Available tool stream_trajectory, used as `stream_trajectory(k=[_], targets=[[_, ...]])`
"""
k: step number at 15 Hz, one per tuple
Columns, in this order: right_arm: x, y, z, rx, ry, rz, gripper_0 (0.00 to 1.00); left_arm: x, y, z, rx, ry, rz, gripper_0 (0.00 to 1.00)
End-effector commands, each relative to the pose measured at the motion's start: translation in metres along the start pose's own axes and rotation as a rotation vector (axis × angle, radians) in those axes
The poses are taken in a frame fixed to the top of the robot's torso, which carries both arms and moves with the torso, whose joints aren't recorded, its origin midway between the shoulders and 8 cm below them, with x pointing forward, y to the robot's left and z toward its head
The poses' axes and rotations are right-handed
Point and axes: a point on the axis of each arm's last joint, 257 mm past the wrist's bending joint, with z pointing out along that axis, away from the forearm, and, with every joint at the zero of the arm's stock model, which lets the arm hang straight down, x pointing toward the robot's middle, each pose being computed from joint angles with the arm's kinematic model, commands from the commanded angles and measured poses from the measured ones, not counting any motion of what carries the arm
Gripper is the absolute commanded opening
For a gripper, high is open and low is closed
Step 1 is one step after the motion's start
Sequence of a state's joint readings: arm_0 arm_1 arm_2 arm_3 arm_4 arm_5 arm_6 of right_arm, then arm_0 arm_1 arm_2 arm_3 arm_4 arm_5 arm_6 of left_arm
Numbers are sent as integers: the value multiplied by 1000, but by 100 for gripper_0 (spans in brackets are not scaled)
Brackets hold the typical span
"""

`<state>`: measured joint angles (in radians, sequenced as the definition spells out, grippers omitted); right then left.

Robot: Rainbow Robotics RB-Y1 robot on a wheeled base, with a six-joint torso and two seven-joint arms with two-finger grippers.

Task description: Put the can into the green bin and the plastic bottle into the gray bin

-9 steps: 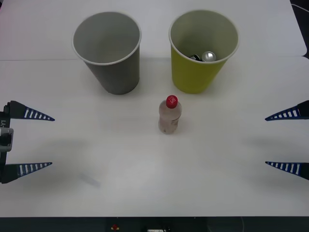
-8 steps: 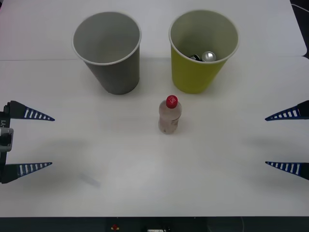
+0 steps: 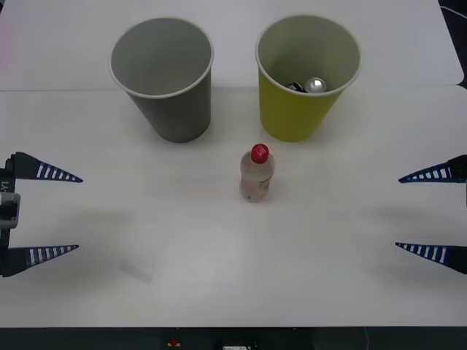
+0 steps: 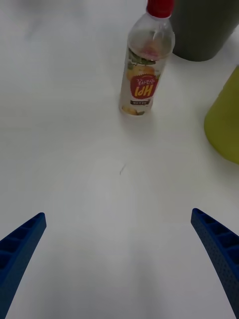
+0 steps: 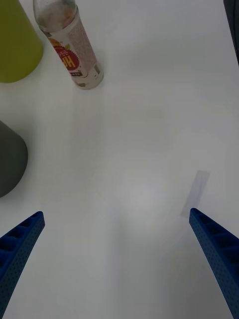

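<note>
The plastic bottle [image 3: 256, 177] [image 4: 145, 65] [image 5: 69, 47] stands upright on the white table, red cap on top, just in front of the two bins. The can [image 3: 314, 85] lies inside the green bin [image 3: 303, 80] [image 4: 225, 124] [image 5: 15, 42] at the back right. The gray bin [image 3: 164, 76] [image 4: 201, 27] [image 5: 10, 159] stands at the back left. My left gripper [image 3: 79, 214] [image 5: 117, 269] is open at the table's left edge. My right gripper [image 3: 398, 211] [image 4: 119, 264] is open at the right edge. Both are far from the bottle and hold nothing.
A small strip of clear tape [image 3: 135, 271] [image 5: 195, 193] lies flat on the table [image 3: 233, 255] near the left gripper. The table's front edge runs just below the grippers.
My right gripper has shifted slightly inward toward the table's middle. The left gripper, bottle and bins have not moved.
</note>
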<state>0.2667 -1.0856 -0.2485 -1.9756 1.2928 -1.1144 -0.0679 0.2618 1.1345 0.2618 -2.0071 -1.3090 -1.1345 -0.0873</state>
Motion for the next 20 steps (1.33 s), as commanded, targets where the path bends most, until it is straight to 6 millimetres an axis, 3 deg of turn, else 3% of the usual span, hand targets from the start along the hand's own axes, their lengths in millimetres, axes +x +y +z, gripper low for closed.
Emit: stream_trajectory(k=[1, 7, 20], targets=[[-3, 3, 6, 14, -37, 22, 100, 0, 0, 0, 0, 0, 0, 100], [-7, 14, 24, 32, -117, 81, 100, 0, 0, 0, 0, 0, 0, 100], [10, 15, 78, 51, -297, 217, 100, 0, 0, 0, 0, 0, 0, 100]])
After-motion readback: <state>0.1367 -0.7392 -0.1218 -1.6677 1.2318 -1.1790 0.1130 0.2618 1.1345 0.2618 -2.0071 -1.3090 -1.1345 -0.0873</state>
